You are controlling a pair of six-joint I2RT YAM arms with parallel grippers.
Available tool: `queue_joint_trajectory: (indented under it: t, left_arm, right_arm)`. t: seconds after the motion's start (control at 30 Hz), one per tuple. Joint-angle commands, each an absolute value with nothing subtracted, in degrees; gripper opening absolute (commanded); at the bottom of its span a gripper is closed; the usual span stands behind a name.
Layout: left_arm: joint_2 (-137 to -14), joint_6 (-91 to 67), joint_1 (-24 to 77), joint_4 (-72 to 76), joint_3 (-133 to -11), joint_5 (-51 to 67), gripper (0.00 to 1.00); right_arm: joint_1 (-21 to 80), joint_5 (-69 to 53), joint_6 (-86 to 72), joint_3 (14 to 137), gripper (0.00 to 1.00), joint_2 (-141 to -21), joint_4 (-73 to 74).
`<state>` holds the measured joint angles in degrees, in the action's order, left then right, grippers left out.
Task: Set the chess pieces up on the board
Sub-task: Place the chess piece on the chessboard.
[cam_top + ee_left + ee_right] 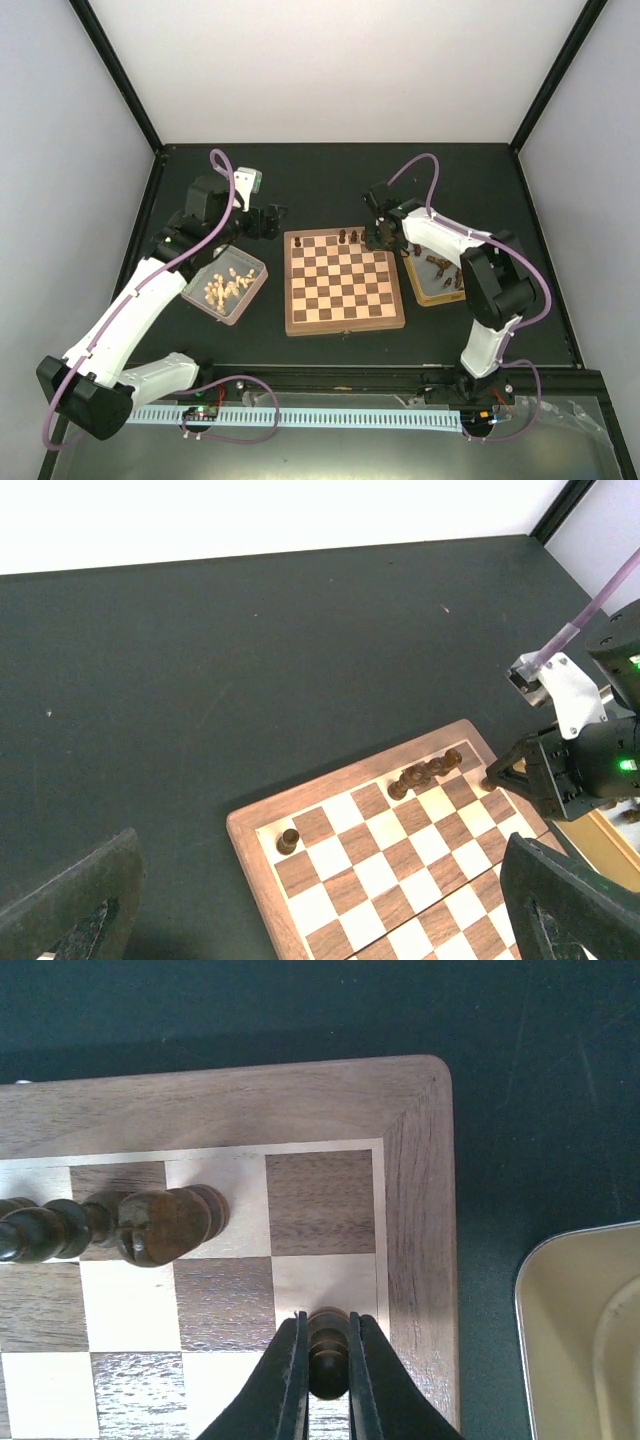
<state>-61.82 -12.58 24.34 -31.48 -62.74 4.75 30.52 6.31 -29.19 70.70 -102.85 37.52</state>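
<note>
The right gripper [328, 1365] is pinching a dark piece [328, 1345] between nearly closed fingers. It is pointing down over the outermost column of the board [415, 1210], close to the far right corner. Whether the piece is touching its square I cannot tell. Just left of the gripper, more chess pieces [160, 1225] are standing bunched along the far edge row. To the gripper's right, a yellow tray [580, 1330] is lying on the table [520, 1060]. Behind the gripper, the right arm is rising from its base to a high elbow, then reaching inward. The left gripper [272, 220] is hanging wide open and empty just beyond the board's far left corner, its long arm bending at the wrist. A tray of pale pieces [228, 285] is sitting beside that forearm.
</note>
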Motion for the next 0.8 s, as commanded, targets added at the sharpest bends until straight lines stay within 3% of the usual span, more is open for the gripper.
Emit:
queue_joint_trajectory:
  t: [0.0, 0.5, 0.77]
  left_arm:
    - [-61.1, -11.9, 23.9, -30.0, -62.7, 5.2, 0.99]
    - [-61.2, -11.6, 23.9, -30.2, -62.6, 5.3, 0.99]
    - [-61.4, -11.6, 23.9, -30.3, -62.7, 5.4, 0.99]
  right_arm:
    - [30.9, 7.5, -29.0, 71.8, 0.1, -104.1, 37.3]
    - [30.9, 7.1, -29.1, 72.4, 0.19, -105.3, 36.0]
    - [30.8, 8.7, -30.3, 71.6, 0.33, -99.7, 35.8]
